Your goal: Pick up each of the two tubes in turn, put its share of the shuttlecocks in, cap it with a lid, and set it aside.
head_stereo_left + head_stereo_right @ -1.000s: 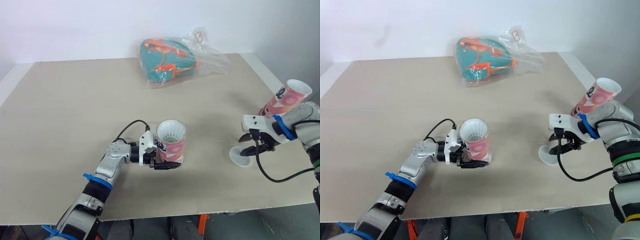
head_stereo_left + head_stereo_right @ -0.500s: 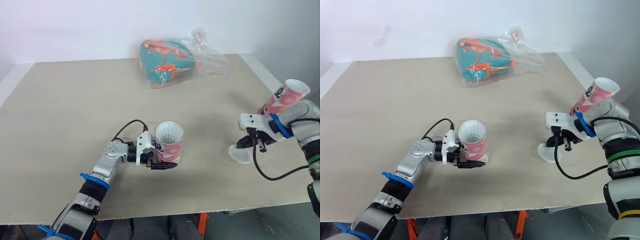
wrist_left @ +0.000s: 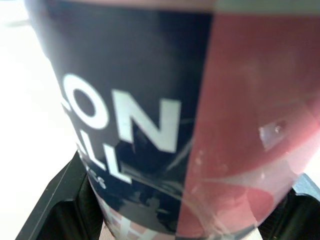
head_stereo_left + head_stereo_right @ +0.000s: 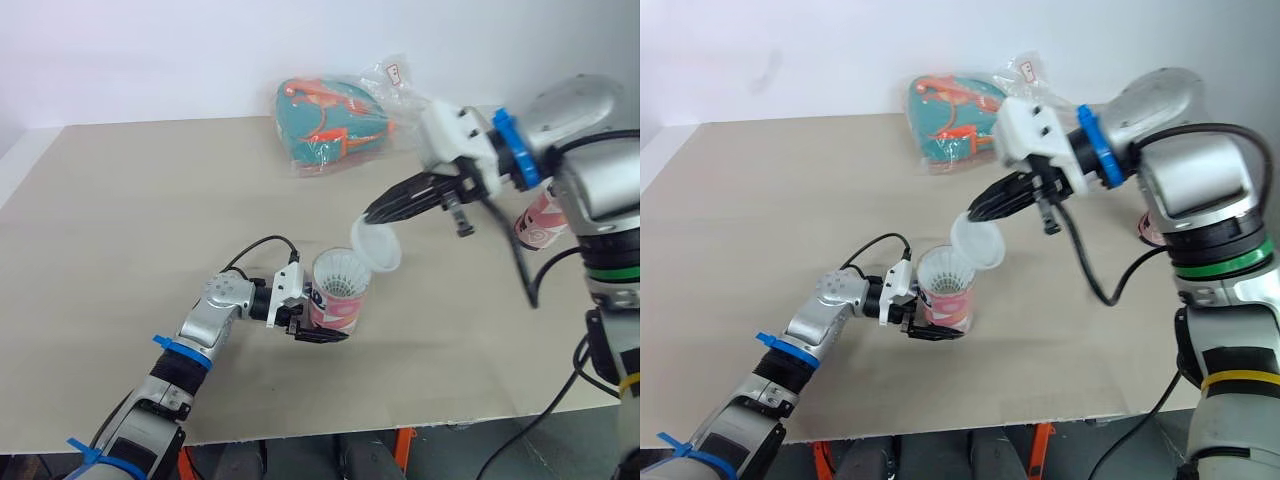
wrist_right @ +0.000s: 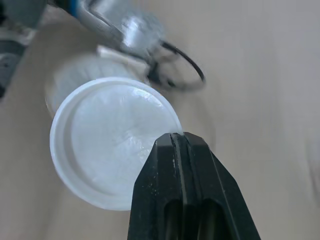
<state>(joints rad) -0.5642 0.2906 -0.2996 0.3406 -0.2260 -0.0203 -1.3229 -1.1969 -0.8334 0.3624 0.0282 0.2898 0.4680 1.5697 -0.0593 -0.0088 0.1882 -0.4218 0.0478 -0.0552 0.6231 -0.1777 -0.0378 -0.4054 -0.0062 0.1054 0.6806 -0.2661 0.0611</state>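
While the left hand [image 4: 322, 324] clamps the tube [image 4: 338, 296], the right hand [image 4: 373, 214] pinches the lid [image 4: 378, 246] above it. Round, translucent plastic.

The tube [image 3: 165, 125] is pink-red with a navy panel that bears white letters. The shuttlecocks [image 4: 340, 270] in it are white. The lid [image 5: 110, 150] is translucent white. The second tube [image 4: 540, 228] is pink with white. The bag [image 4: 330, 125] is teal with orange trim, under clear plastic [image 4: 430, 125]. The table [image 4: 130, 220] is plain beige.
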